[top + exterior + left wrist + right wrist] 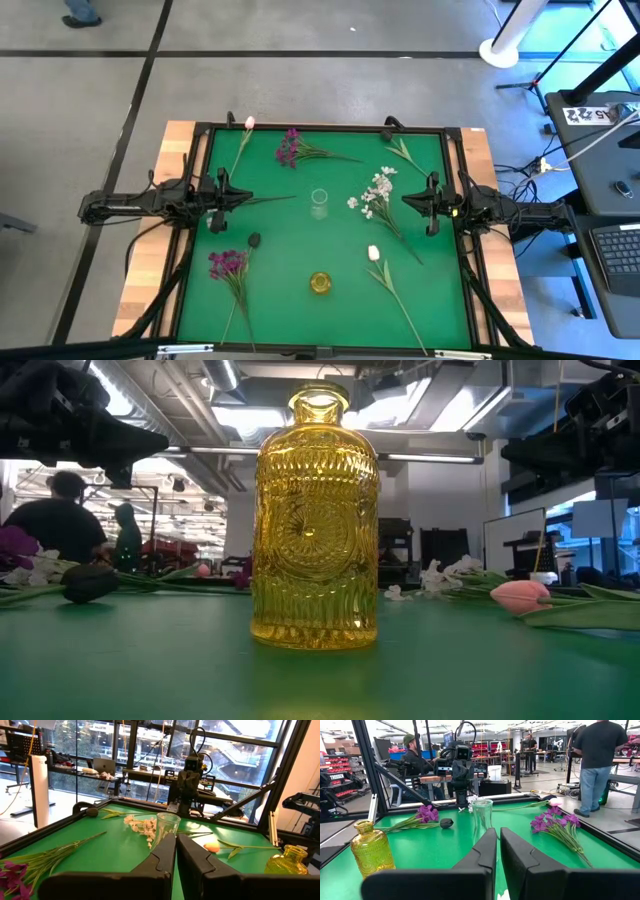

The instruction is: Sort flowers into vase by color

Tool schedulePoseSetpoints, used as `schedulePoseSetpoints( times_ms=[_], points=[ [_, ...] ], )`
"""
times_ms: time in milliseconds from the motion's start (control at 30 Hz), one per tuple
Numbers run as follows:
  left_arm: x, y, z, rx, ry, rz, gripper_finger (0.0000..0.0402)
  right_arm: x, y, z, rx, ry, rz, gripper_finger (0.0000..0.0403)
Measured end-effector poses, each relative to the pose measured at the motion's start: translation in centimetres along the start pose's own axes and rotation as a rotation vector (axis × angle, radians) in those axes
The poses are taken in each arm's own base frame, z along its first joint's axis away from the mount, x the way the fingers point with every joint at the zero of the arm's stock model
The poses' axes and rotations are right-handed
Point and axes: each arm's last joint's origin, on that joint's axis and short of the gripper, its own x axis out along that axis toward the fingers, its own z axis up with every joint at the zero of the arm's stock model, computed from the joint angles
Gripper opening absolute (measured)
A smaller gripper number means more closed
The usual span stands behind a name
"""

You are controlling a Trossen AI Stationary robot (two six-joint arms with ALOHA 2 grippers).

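The left gripper (238,196) waits at 9 o'clock on the green table (290,250), with its fingers (160,857) almost closed and holding nothing. Near it, at 10 o'clock, lies a pale pink bud (249,123) on a long stem. Low down at 7 o'clock lies a purple flower bunch (226,264), with a small dark thing (254,240) just beside it at 1 o'clock.

Another purple bunch (290,148) lies at 12 o'clock. A clear glass vase (319,202) stands in the middle of the table. A yellow glass bottle (320,283) stands below it at 6 o'clock. Both are empty.

A spray of small white flowers (374,192) lies at 2 o'clock from the clear vase. A white bud (373,253) lies at 5 o'clock, with its stem pointing to the table's near edge.

The right gripper (408,200) waits at 3 o'clock, and its fingers (485,850) are almost closed too, empty.
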Motion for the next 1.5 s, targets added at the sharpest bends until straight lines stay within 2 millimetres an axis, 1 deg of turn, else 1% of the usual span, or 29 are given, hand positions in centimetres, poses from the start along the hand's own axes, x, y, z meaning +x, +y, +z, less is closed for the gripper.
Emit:
schedulePoseSetpoints(
  times_ms=[200, 433, 1300, 1500],
  points=[
    [0.00, -0.01, 0.03, -0.001, -0.004, -0.001, 0.0014, 0.00, 0.00, 0.00, 0.000, 0.000, 0.000, 0.0026],
    [-0.01, -0.08, 0.54, -0.009, -0.056, -0.009, 0.0014, 0.00, 0.00, 0.00, 0.000, 0.000, 0.000, 0.0026],
    [-0.01, -0.08, 0.51, -0.008, -0.052, -0.008, 0.0014, 0.00, 0.00, 0.00, 0.000, 0.000, 0.000, 0.0026],
    [0.00, -0.02, 0.15, 0.004, -0.016, -0.002, 0.0014, 0.00, 0.00, 0.01, 0.000, 0.000, 0.000, 0.0026]
  ],
)
